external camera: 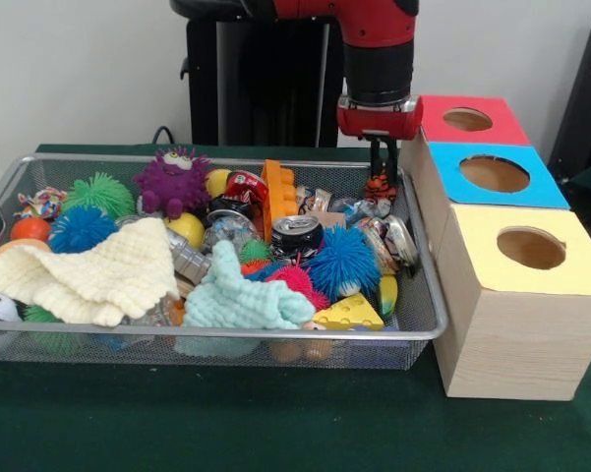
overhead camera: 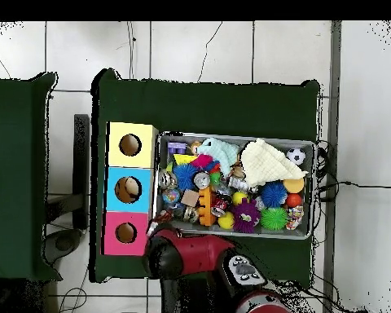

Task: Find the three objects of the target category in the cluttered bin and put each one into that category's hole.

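My gripper (external camera: 382, 179) hangs over the far right corner of the wire bin (external camera: 275, 335), close to the red box. Its fingers look shut on a small orange and black striped toy (external camera: 379, 187) at their tips. The bin is heaped with toys: a purple furry monster (external camera: 172, 182), a blue spiky ball (external camera: 344, 261), a crushed can (external camera: 297, 234), a yellow cheese wedge (external camera: 349, 313) and an orange brick (external camera: 278, 192). In the overhead view the red arm (overhead camera: 182, 254) covers the gripper and that corner of the bin (overhead camera: 235, 234).
Three wooden boxes with round holes stand in a row right of the bin: red (external camera: 492, 133), blue (external camera: 546, 192), yellow (external camera: 492, 265). A cream knit cloth (external camera: 98, 270) and a mint cloth (external camera: 236, 300) cover part of the heap.
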Controlling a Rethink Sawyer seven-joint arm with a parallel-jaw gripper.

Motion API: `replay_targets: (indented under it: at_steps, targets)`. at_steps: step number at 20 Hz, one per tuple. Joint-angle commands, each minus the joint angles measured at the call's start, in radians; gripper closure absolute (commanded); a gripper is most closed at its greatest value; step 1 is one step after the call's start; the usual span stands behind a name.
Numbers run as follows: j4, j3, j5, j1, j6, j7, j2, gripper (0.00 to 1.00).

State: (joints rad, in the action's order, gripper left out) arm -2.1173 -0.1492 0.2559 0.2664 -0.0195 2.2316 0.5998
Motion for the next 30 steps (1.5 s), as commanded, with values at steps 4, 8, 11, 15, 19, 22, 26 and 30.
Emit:
replay_targets:
  at_steps: [4,8,11,15,19,22,26,30]
  targets:
    - [-0.067,-0.057,-0.126,-0.065,0.178,0.149,0.198,1.00]
    - [-0.088,-0.037,-0.161,-0.105,0.211,0.158,0.253,1.00]
    - [-0.088,-0.012,-0.184,-0.133,0.262,0.150,0.302,1.00]
    - [-0.093,-0.017,-0.189,-0.120,0.255,0.136,0.300,1.00]
    - [-0.112,-0.023,-0.197,-0.114,0.248,0.130,0.311,1.00]
    - [-0.125,-0.030,-0.196,-0.096,0.248,0.120,0.320,1.00]
    - [-0.132,-0.049,-0.185,-0.064,0.225,0.104,0.308,1.00]
    - [-0.135,-0.067,-0.182,-0.026,0.254,0.077,0.327,1.00]
